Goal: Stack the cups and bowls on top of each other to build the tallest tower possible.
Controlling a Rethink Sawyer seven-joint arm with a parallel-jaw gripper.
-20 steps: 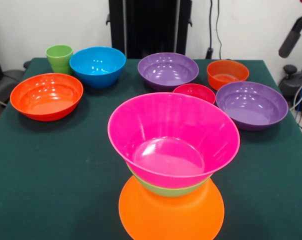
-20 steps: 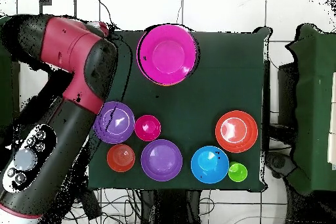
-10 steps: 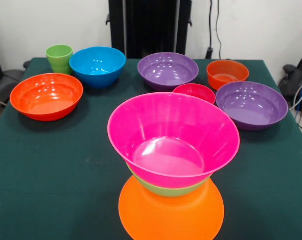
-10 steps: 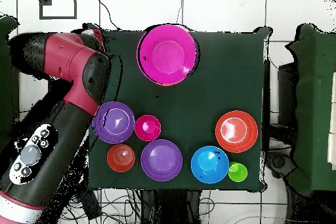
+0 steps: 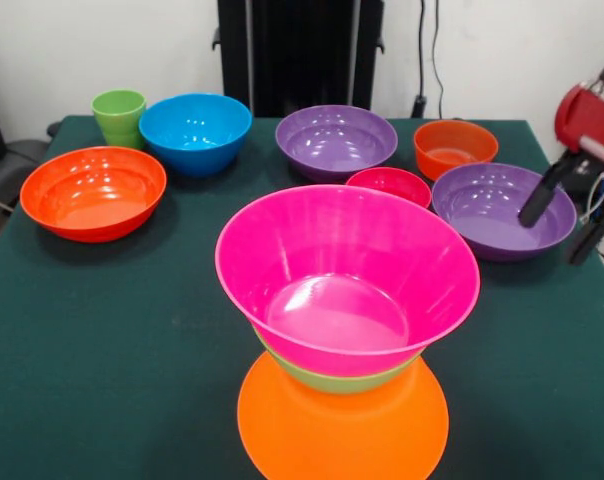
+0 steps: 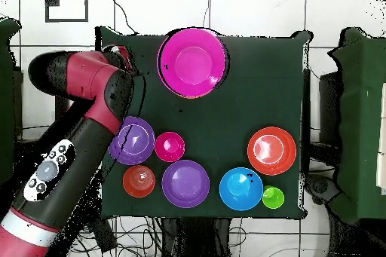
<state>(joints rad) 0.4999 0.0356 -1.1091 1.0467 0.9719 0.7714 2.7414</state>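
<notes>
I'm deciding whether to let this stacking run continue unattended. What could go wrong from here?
1. The tower is top-heavy: the wide pink bowl flares past the green bowl under it, so a nudge might tip it.
2. It stands at the table's edge, where a topple could send bowls to the floor.
3. The arm hangs by the purple bowl, with the small red bowl close by; reaching in might knock either.

The arm [image 6: 83, 137] is glossy crimson with broad black sections, built of rounded, tube-like links. A grey oval panel [image 6: 47, 171] carrying several round buttons sits on its lower link; below that panel a pale band rings the red casing.
</notes>
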